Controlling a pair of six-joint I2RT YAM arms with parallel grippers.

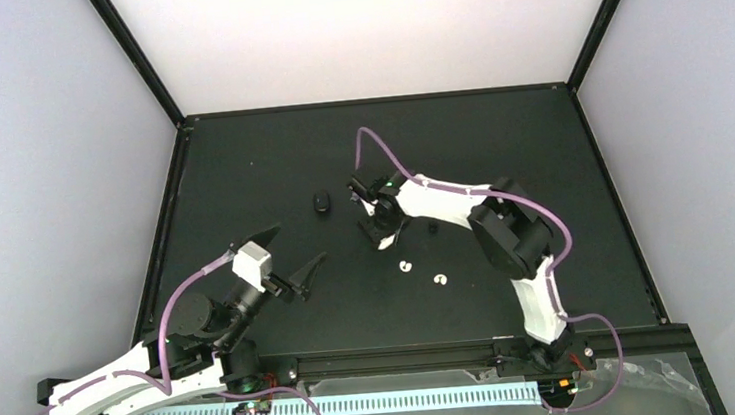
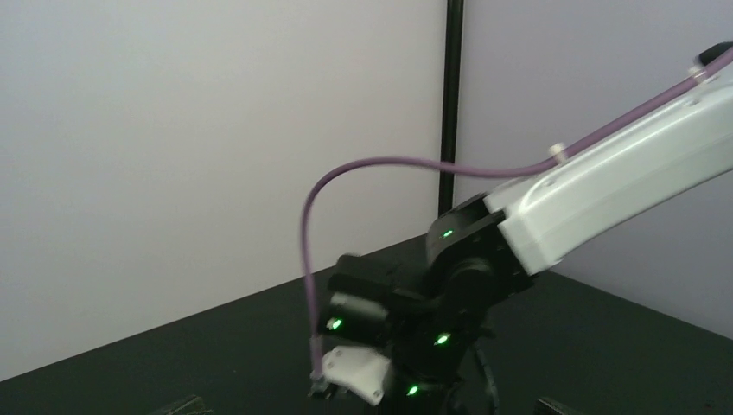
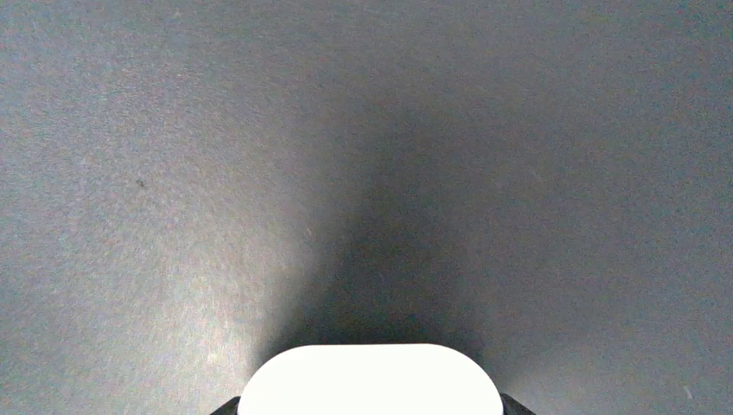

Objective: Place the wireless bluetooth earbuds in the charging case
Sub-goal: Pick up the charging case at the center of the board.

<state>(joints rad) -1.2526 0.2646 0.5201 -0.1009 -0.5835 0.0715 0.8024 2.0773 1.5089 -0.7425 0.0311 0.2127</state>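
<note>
Jaws wide on left gripper [image 1: 290, 252], unclear on right gripper [image 1: 367, 213], white earbuds [image 1: 406, 266] overhead-view only

Rounded white object [image 3: 370, 380] cut by bottom edge, white earbuds [image 1: 406, 266] mere specks

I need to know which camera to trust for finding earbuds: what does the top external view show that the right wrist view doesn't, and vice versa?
Only the top external view: a white earbud and a second white earbud lying on the black table, a small dark object farther back, and the left claw open wide. Only the right wrist view: a close-up white rounded object, probably the charging case, at its bottom edge. Shared: the black table surface.
</note>
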